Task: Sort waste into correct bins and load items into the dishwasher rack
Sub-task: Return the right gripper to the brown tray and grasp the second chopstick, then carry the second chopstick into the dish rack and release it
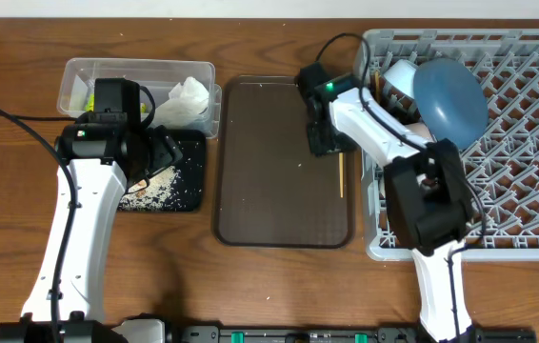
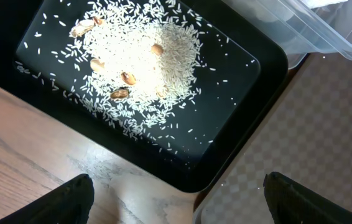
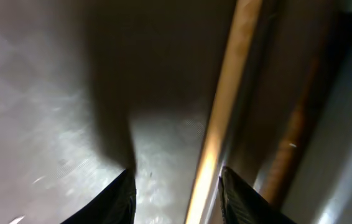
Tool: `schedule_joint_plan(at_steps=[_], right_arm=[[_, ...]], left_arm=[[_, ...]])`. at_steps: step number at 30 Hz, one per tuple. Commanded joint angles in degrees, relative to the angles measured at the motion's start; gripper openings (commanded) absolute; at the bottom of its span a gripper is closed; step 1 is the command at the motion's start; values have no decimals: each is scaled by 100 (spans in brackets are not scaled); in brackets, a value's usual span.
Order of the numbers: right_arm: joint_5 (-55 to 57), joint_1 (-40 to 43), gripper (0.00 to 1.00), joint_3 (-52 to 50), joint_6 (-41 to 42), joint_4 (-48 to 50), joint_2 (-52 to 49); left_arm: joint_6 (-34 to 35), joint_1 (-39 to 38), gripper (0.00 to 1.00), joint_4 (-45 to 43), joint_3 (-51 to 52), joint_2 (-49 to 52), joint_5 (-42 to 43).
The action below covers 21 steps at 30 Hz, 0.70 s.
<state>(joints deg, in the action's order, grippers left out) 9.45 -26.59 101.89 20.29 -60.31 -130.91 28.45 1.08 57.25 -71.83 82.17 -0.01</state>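
Wooden chopstick (image 3: 227, 106) lies inside the right claw (image 3: 177, 190), which is partly open and not squeezing it. The left claw (image 2: 177, 190) is wide open and empty. Rice (image 2: 145, 59) sits in the black tray (image 2: 268, 84) just ahead of it.

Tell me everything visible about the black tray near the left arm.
The black tray is shallow, rectangular with rounded corners, and looks like matte plastic. It lies flat on the wooden table, beside the clear tub and the brown serving tray. A heap of white rice with a few brownish bits sits inside.
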Motion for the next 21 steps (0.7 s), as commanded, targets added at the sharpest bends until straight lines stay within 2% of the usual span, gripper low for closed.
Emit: schedule_joint_plan(at_steps=[1,5,9,11,21], right_arm=[[103,-11,38,-2,68,-17,-236],[101,-11,31,-2,68,-35,-317],[15,-11,9,0,20,-11,-317],[-20,-11,2,0,15,4,-317],[-315,-11,1,20,-332,74,-269]], left_arm=[[-35,24,90,35,-116,-57,-68],[-35,24,90,35,-116,-57,-68],[-35,24,90,35,-116,-57,-68],[-35,24,90,35,-116,-57,-70],[-35,24,90,35,-116,-57,-70]])
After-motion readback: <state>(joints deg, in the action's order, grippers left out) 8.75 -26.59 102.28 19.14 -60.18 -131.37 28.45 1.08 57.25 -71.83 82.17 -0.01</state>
